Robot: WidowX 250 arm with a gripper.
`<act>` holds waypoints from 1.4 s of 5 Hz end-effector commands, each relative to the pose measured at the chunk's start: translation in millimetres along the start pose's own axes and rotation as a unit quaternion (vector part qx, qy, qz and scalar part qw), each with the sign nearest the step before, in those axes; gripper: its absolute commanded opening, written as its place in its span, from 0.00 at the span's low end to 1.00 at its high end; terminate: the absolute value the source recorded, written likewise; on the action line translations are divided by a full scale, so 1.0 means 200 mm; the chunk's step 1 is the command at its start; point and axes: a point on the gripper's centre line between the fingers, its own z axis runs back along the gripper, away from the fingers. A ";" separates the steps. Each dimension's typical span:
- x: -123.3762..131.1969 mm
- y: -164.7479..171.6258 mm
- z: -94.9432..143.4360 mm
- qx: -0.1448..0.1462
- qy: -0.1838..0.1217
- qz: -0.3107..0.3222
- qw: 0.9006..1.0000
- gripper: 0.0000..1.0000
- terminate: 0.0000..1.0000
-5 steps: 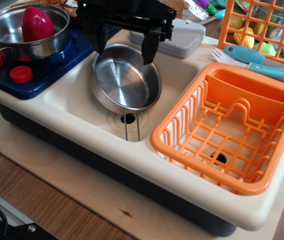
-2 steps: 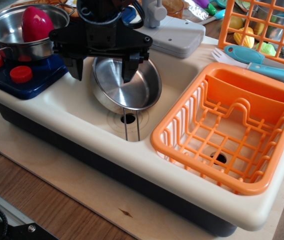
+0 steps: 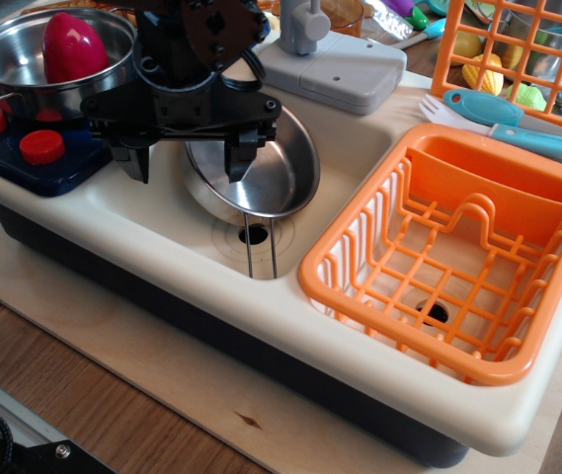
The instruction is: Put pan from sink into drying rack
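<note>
The tool is spread wide open over the pan, which is tilted in the sink, rack at 3 o'clock.

Pincer hides pan left rim — pot cropped top.

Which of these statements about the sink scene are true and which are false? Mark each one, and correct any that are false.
1. The pan lies in the sink. True.
2. The drying rack already holds the pan. False: the rack holds no pan.
3. The gripper is open over the pan's left side. True.
4. The pot holds a blue item. False: the item is red.
5. The pan's handle points toward the faucet. False: it points toward the sink's near edge.
</note>
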 end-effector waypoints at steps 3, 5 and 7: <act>0.09 -0.05 -0.07 0.015 -0.005 0.017 1.000 0.00 0.00; 0.14 -0.07 0.16 0.074 -0.014 0.002 0.997 0.00 0.00; 0.20 -0.06 0.41 0.122 -0.050 -0.026 0.991 0.00 0.00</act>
